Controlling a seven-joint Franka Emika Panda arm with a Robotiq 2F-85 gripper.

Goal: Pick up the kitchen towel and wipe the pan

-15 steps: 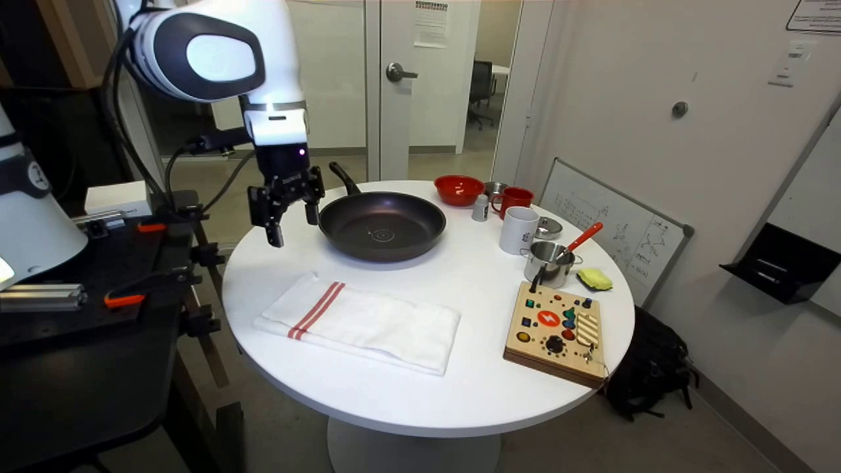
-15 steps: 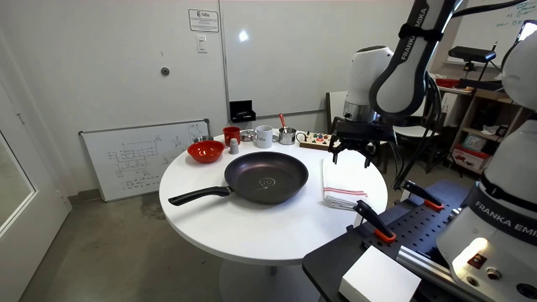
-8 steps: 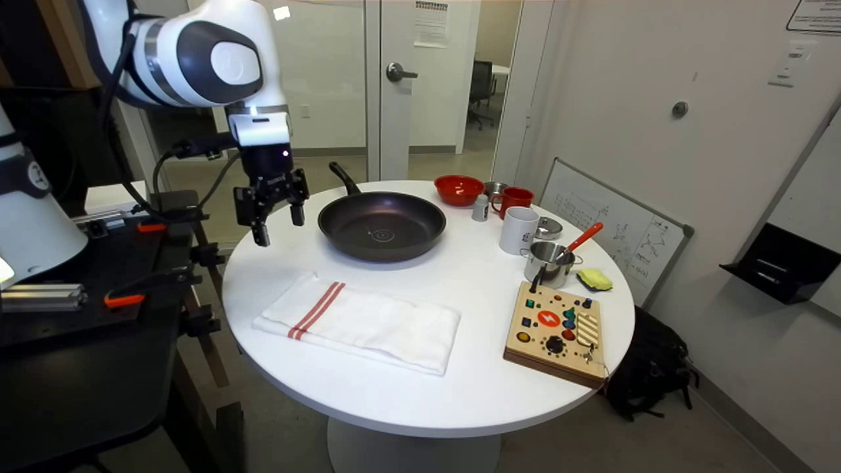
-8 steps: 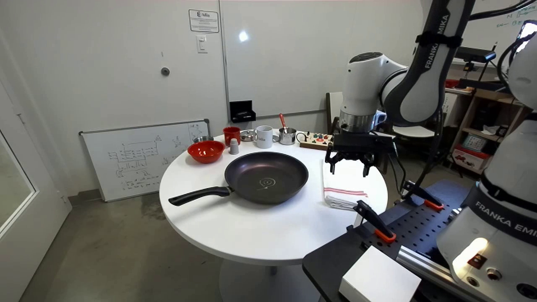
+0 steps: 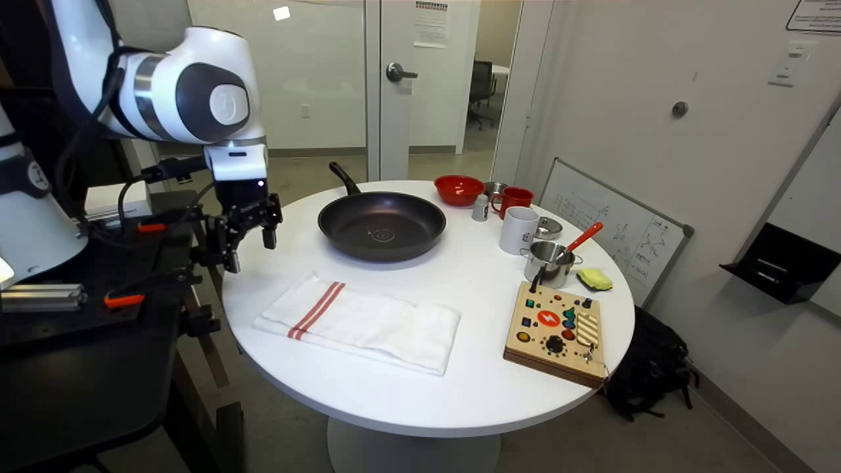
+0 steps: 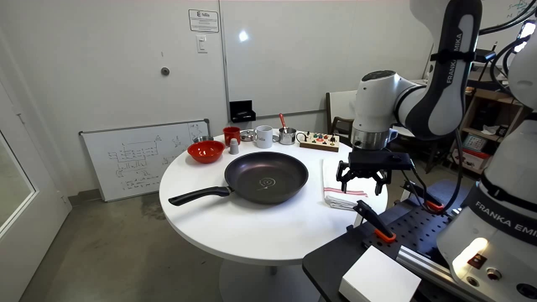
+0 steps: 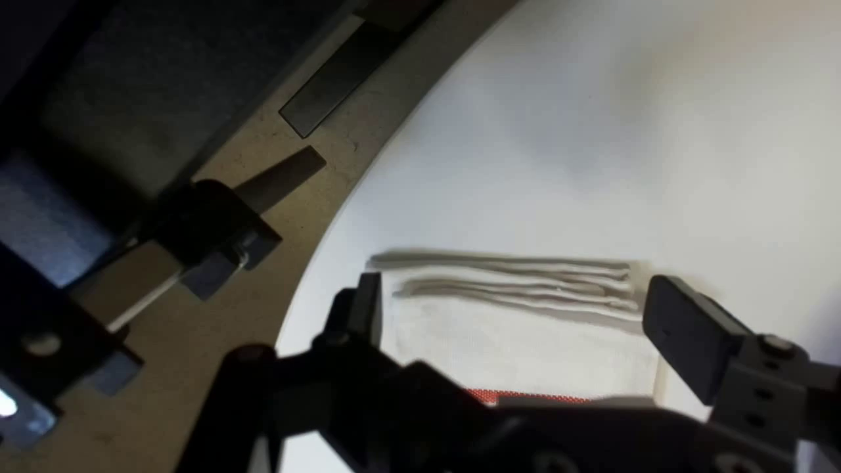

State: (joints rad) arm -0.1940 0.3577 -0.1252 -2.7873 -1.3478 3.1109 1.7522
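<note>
Student: Where did the kitchen towel (image 5: 374, 323) lie?

Tutor: Flat on the round white table (image 5: 420, 404), folded into a rectangle; thin red stripes (image 5: 320, 311) crossed it near one end. In the wrist view, the stacked folds of that end appeared between the dark fingers (image 7: 686, 335).

Student: And the condition of the gripper (image 6: 361, 190)?

Tutor: Spread wide, with a broad gap between its two tips. In an exterior view, it hung above the side of the table nearest the arm's base (image 5: 33, 226), apart from the cloth.

Student: What stood next to the towel?

Tutor: The pan (image 5: 382, 226): round, black and shallow, cooking face upward. It sat near the towel without touching it, and its long handle (image 6: 199, 195) pointed away from the cloth.

Student: And farther out?

Tutor: Across the pan, a red bowl (image 5: 460, 190) with a small grey shaker (image 5: 480, 209) just beside it; then a red mug (image 5: 518, 202), a white mug (image 5: 518, 230) and a steel pot (image 5: 550, 269) in which a red-handled utensil (image 5: 585, 236) leaned. A yellow sponge (image 5: 595, 278) lay near the pot. The wooden board (image 5: 539, 338), set with coloured pieces (image 5: 548, 318), lay beyond the towel's opposite end. Behind the table, a whiteboard (image 6: 138, 161) leaned against the wall (image 6: 117, 63).
</note>
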